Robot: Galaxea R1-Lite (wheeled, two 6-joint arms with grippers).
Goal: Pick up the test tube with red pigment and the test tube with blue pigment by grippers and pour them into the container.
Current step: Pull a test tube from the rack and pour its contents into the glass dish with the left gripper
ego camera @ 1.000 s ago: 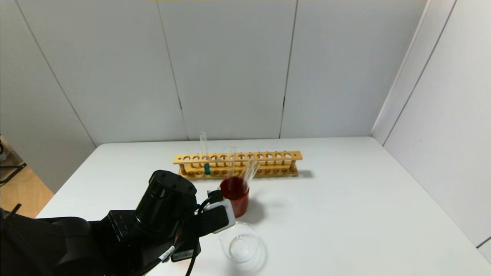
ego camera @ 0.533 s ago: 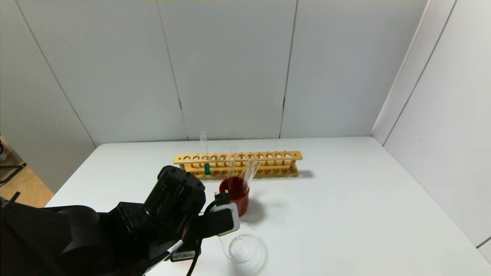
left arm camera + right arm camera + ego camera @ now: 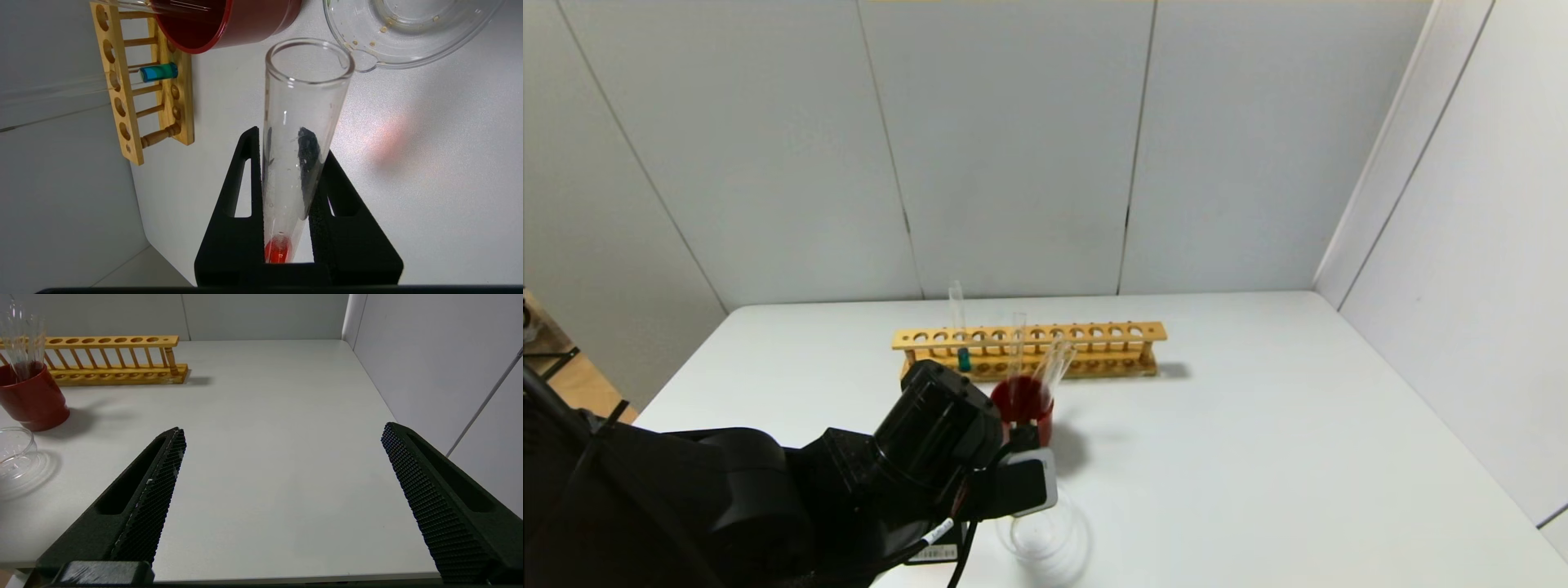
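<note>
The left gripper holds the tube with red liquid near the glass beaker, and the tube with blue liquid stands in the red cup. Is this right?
Not quite. The left gripper does hold the red tube near the glass beaker, but the blue tube stands in the wooden rack, not in the red cup. The left wrist view shows it.

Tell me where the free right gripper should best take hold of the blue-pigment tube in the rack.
Grip the bare glass of the test tube with blue pigment above the wooden rack, coming from the front with fingers either side. It stands upright, its teal bottom is caged by the rack's rails, and only the upper part is exposed. The right gripper is open; lifting straight up looks safest.
</note>
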